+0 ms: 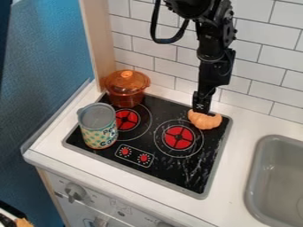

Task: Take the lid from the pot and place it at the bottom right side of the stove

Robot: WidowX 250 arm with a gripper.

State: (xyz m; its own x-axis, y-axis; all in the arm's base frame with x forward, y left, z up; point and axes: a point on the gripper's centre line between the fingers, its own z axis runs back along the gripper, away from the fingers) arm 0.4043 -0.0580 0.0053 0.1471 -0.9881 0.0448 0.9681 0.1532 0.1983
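From my end, I've got the gripper (202, 108) at the back right of the stove (177, 172), pointing down at a ridged, pale-orange croissant-shaped piece (206, 120); its tip meets the top of that piece in my view, though I can't tell whether they touch. I can't tell either whether the gripper is spread, pressed together or pinching anything. The lid (127, 83) I'm after is well to the gripper's left, sitting on the pot (125, 98) at the stove's back left corner. Both look like smooth, see-through amber glass or plastic: the lid is round and gently domed with a stubby knob (126, 74) in the middle, the pot a rounded bowl with a small handle at its side. In front of the pot, so left and nearer me than the gripper, stands an upright can (99, 134), closed and grey on top, with a green and yellow patterned wrap. The stove is a glossy black slab, scuffed with pale streaks, edged in grey, with flat red burner discs. Off to the gripper's right and nearer me, a smooth grey sink (255, 170) with rounded corners is set in the white counter (235, 177). Behind the gripper runs glossy white tile (260, 57) with dark joints.
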